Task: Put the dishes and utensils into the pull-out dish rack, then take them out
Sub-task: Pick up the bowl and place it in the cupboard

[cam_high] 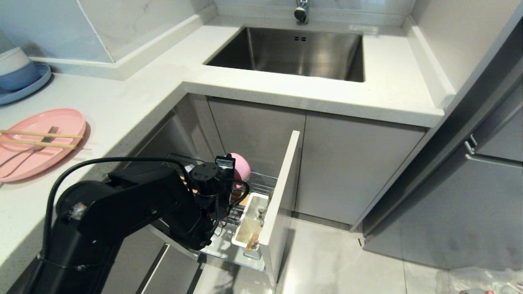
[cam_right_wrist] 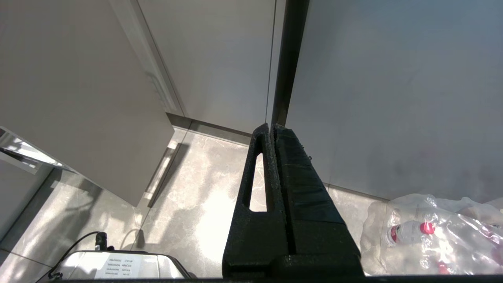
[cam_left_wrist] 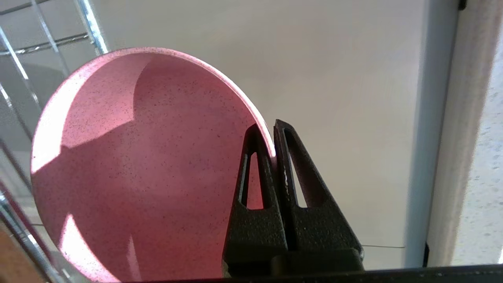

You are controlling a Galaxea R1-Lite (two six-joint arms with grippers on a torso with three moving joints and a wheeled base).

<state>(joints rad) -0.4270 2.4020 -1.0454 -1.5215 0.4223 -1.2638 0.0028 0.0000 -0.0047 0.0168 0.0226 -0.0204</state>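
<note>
The pink bowl (cam_high: 242, 166) is on its side over the pull-out dish rack (cam_high: 264, 182), and my left arm (cam_high: 135, 204) reaches down into the rack towards it. In the left wrist view my left gripper (cam_left_wrist: 271, 135) is shut on the rim of the bowl (cam_left_wrist: 137, 165), one finger inside and one outside. The pink plate (cam_high: 61, 122) lies on the counter at the left. On it rest the chopsticks (cam_high: 24, 133) and the fork (cam_high: 48, 137). My right gripper (cam_right_wrist: 272, 129) is shut and empty, hanging over the floor, outside the head view.
The rack's white utensil cup (cam_high: 250, 226) stands against the pulled-out grey cabinet front (cam_high: 282, 196). A blue plate with bowls (cam_high: 20, 77) sits at the counter's far left. The sink (cam_high: 294, 53) lies behind. A bag of bottles (cam_right_wrist: 432, 232) lies on the floor.
</note>
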